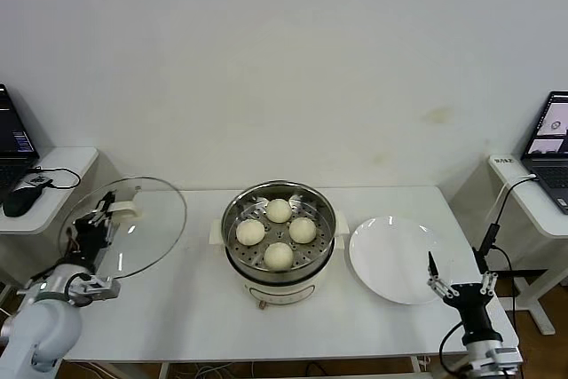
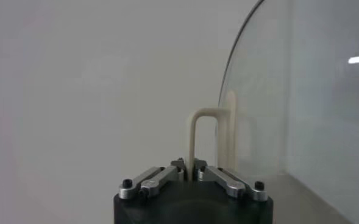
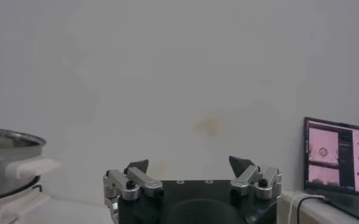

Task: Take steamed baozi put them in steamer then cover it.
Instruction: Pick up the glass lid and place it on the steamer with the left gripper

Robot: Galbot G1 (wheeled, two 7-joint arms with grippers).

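The steamer (image 1: 279,235) is polished, reflective stainless steel on a smooth cream plastic base, the cover (image 1: 124,225) clear glass with a cream plastic handle, the steamed baozi (image 1: 279,256) smooth and matt, the plate (image 1: 397,260) glossy white.

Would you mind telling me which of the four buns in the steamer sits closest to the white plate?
The bun on the steamer's right side, toward the robot's right arm. It lies nearest the plate; the other three sit farther back, farther forward or to the left.

Bright even light, soft shadows, glare on cover (image 1: 133,219)
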